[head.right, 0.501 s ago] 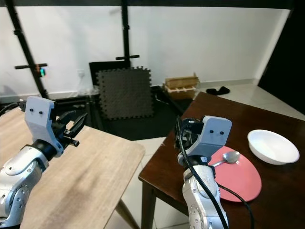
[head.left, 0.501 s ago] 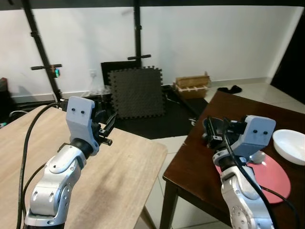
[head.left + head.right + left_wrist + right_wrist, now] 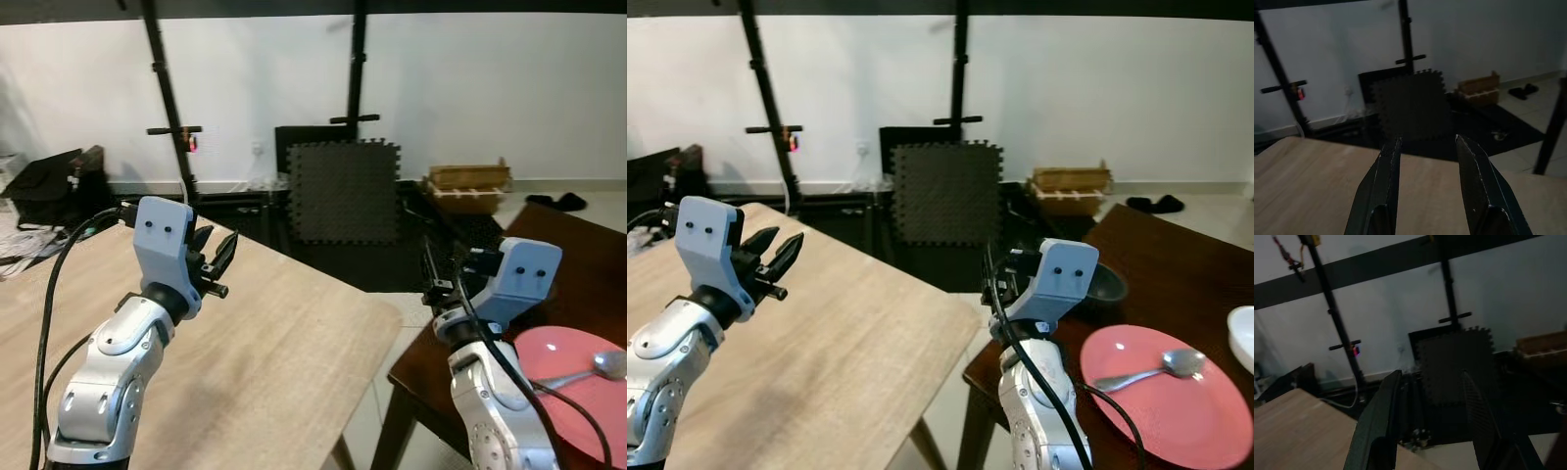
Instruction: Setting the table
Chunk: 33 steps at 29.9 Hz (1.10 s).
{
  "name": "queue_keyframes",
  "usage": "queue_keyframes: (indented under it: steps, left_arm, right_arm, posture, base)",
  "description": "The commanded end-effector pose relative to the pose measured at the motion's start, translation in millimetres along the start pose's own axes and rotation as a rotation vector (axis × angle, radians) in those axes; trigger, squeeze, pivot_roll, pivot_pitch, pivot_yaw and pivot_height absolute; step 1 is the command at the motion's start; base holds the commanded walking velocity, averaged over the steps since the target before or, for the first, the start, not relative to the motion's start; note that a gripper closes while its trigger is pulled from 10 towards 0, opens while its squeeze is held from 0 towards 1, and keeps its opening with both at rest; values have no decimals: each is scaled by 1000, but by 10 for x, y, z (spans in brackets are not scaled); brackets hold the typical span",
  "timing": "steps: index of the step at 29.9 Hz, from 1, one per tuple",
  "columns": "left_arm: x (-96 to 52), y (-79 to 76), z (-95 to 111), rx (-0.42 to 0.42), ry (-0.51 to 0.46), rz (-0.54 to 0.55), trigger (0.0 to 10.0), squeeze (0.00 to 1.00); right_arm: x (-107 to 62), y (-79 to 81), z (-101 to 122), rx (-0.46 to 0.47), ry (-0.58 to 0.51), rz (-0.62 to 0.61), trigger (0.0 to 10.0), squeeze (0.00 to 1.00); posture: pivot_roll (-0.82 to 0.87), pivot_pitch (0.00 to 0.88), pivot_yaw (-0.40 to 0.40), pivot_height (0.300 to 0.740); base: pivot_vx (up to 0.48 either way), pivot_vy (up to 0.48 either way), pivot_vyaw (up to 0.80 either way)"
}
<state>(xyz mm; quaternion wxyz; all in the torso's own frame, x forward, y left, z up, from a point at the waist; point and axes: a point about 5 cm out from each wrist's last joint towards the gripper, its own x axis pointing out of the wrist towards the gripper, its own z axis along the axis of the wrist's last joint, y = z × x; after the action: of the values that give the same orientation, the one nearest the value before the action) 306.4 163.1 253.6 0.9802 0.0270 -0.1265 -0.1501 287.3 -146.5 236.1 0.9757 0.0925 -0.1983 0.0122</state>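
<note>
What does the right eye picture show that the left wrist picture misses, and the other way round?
Right eye alone: a pink plate with a spoon on the dark table. Left wrist alone: a close look along the left gripper, fingers open and empty. Both: the light wooden table, foam mat and wooden crate.

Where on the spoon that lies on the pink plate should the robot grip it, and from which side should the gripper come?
Grip the spoon by its handle near the free end, probably from above with the right gripper. The spoon lies flat on the pink plate, bowl to the robot's right, handle pointing left toward that arm. The slim handle fits between two fingers better than the rounded bowl.
</note>
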Motion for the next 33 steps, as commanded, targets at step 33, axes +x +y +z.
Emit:
queue_keyframes:
  steps: [33]
  left_arm:
    - [20,7,31,9,15,2,10000,0]
  right_arm:
    - [-33,27,-54,26,8,11,10000,0]
  posture:
    - [85,18,46,740]
  base:
    - [0,0,795]
